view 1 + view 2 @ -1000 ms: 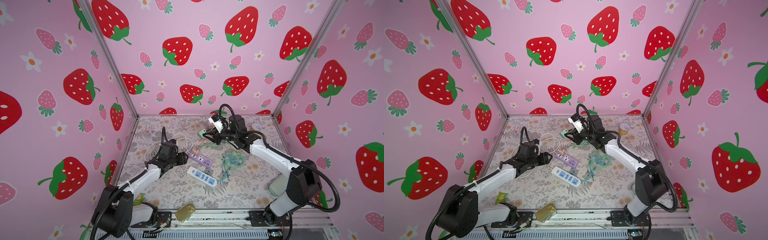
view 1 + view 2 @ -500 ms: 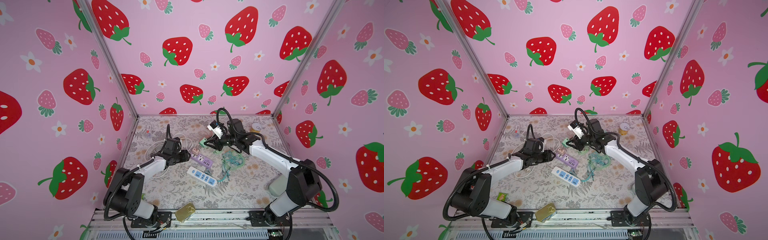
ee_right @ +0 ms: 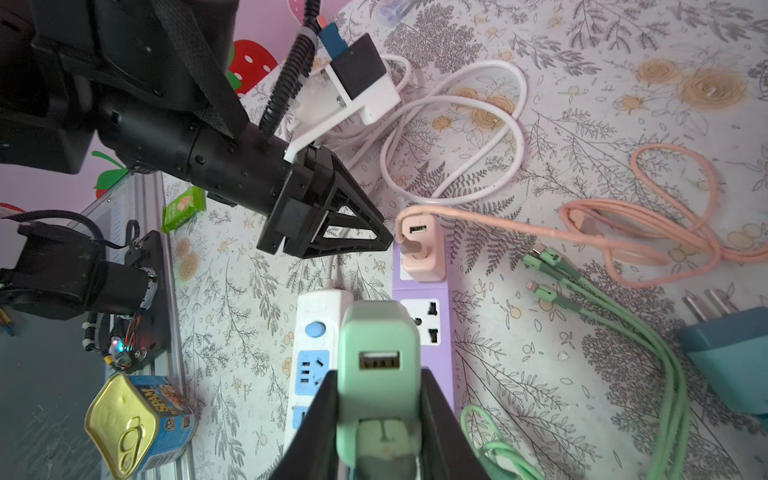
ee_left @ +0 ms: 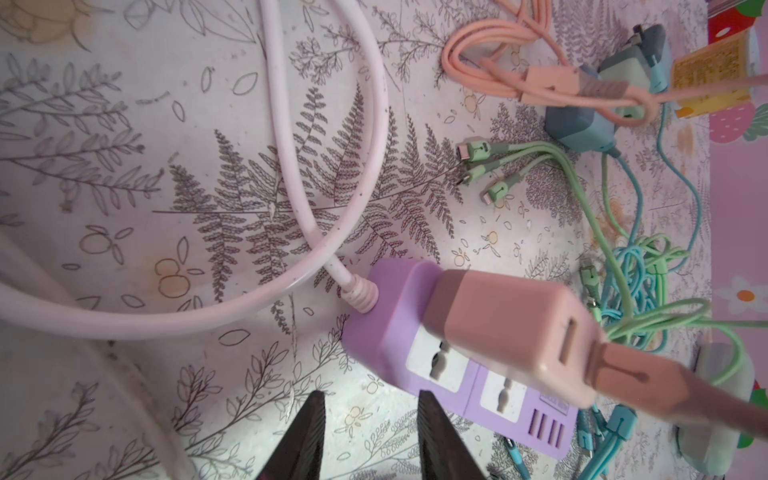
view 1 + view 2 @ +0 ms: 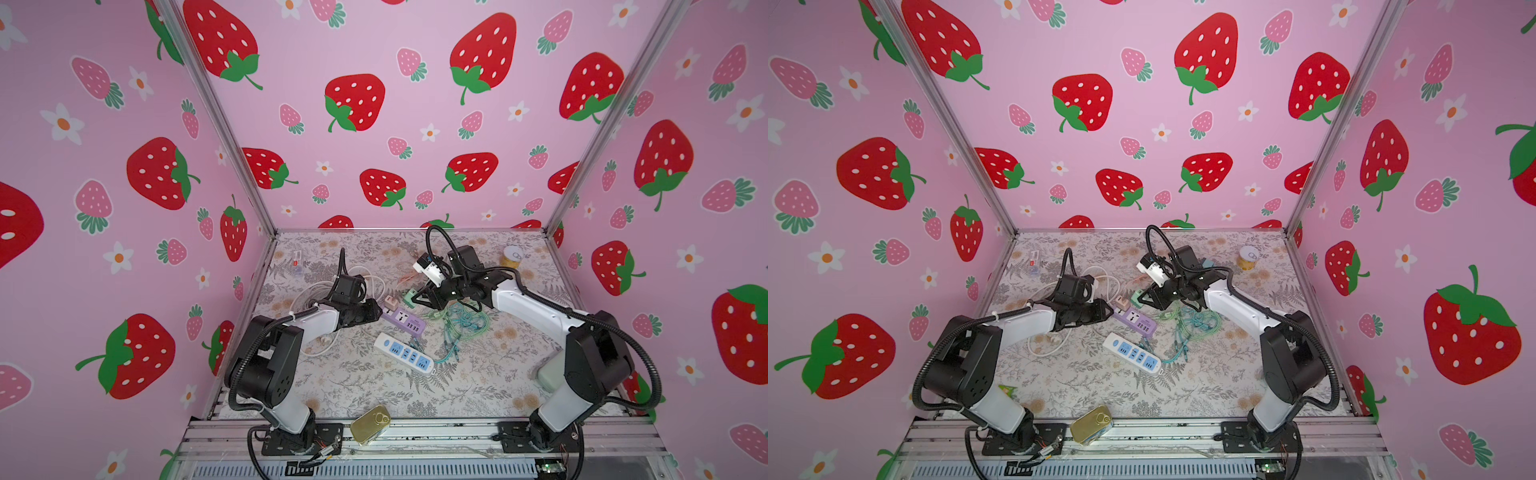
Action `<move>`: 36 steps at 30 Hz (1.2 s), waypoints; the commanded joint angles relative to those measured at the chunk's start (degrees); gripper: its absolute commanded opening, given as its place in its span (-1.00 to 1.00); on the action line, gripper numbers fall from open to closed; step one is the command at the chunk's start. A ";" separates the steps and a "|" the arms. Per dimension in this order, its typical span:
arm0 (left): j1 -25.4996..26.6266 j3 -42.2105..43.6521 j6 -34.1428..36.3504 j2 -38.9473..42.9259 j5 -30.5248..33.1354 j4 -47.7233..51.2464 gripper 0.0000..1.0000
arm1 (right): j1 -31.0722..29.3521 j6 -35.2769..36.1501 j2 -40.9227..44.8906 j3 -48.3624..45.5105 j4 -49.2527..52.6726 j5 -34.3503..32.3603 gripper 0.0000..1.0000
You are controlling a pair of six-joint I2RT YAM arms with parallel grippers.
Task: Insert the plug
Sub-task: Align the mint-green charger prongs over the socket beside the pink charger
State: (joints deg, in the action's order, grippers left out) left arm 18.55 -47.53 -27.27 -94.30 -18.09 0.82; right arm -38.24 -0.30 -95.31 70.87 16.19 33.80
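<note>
While the right gripper (image 3: 378,376) clamps the smooth, rounded mint-green charger plug (image 3: 376,332), its long axis runs along the fingers (image 3: 316,428), USB port facing the wrist camera, prongs hidden. It hangs just beside the purple power strip (image 3: 440,291); the left gripper (image 4: 370,395) stands with jaws parted, empty.

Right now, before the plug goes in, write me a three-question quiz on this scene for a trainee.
1. True or false: the pink charger sits plugged into the purple power strip.
2. What does the right gripper hold? A) green charger B) Spam tin C) white power strip
3. Is anything held by the left gripper?
Key: 1 true; 2 A; 3 no, its jaws stand apart and empty.
</note>
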 commanded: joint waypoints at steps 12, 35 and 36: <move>-0.40 -4.24 -0.02 -3.17 -1.87 -0.80 -0.33 | -4.69 -0.51 -4.42 1.03 -0.25 -11.50 -0.90; -0.44 -5.20 0.07 -6.16 -3.25 -0.82 -0.52 | -5.90 2.93 -10.08 6.82 2.51 -14.47 -0.91; -0.45 -5.23 0.15 -6.26 -3.34 -0.82 -0.53 | -5.95 2.93 -10.27 6.91 2.54 -14.47 -0.91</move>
State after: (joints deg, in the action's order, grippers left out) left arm 18.24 -51.13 -27.29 -99.18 -20.67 -0.62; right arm -43.77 1.21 -104.42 75.96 17.72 19.11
